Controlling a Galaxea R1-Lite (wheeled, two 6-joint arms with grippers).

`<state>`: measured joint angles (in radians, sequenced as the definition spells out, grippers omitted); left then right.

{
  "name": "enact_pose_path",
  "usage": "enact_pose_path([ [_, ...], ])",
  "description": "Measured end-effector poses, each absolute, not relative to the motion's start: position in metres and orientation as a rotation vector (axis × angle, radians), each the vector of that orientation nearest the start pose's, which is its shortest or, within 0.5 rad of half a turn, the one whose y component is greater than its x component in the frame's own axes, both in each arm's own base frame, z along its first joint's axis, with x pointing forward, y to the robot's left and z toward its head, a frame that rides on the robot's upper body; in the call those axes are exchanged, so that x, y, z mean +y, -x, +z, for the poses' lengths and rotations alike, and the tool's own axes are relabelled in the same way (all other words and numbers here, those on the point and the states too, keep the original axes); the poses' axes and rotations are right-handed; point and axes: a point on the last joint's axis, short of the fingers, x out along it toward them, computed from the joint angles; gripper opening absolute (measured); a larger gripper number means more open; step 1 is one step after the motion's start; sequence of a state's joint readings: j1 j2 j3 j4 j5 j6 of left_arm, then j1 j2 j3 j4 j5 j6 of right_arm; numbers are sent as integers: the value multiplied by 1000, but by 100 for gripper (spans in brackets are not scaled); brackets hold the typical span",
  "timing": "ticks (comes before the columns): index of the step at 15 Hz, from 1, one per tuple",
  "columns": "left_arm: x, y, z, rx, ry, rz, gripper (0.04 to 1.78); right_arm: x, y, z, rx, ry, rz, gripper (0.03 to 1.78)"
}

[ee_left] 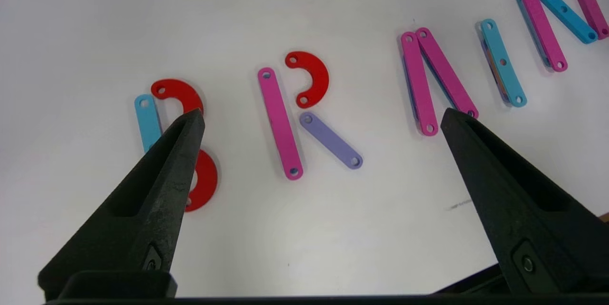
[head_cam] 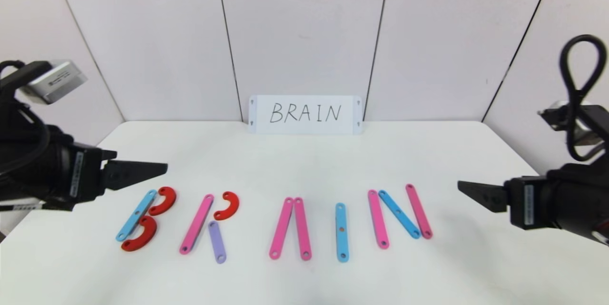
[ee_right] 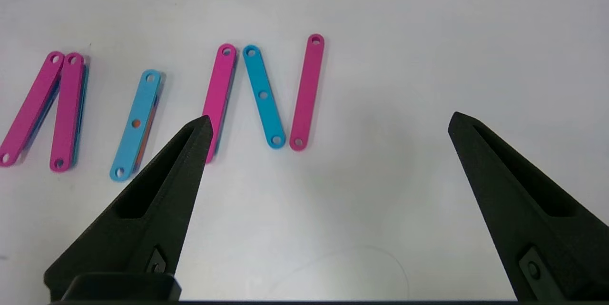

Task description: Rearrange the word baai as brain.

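The word of flat plastic pieces lies in a row across the white table and reads B, R, A, I, N. The B is a blue strip (head_cam: 136,214) with two red arcs (head_cam: 163,200). A pink strip (head_cam: 196,224), a red arc (head_cam: 227,205) and a purple strip (head_cam: 217,241) form the R. Two pink strips (head_cam: 281,229) lean together as the A. A blue strip (head_cam: 341,231) is the I, and pink, blue (head_cam: 398,214) and pink strips make the N. My left gripper (head_cam: 159,168) (ee_left: 322,114) hovers open by the B. My right gripper (head_cam: 460,185) (ee_right: 329,117) hovers open right of the N. Both are empty.
A white card (head_cam: 304,113) with BRAIN handwritten in black stands against the back wall panels. The table (head_cam: 304,167) narrows toward the back between angled walls. Bare tabletop lies in front of the letters and behind them.
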<state>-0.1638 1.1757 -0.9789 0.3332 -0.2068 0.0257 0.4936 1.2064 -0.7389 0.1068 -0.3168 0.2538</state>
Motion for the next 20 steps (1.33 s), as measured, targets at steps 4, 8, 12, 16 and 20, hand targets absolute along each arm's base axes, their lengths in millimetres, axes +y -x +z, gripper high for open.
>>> enact_pose_path([
  [4, -20, -94, 256, 431, -22, -362, 174, 42, -91, 219, 488, -13, 132, 174],
  [8, -10, -36, 245, 318, -33, -334, 174, 9, -35, 213, 410, -11, 109, 174],
  [12, 0, 11, 231, 264, -44, -232, 174, -8, 3, 211, 268, -67, -28, 174],
  [16, 3, 40, 224, 205, -43, -106, 174, -11, 30, 205, 188, -100, -146, 174],
  [20, 2, 63, 208, 131, -37, -58, 174, -11, 45, 195, 154, -156, -203, 174],
])
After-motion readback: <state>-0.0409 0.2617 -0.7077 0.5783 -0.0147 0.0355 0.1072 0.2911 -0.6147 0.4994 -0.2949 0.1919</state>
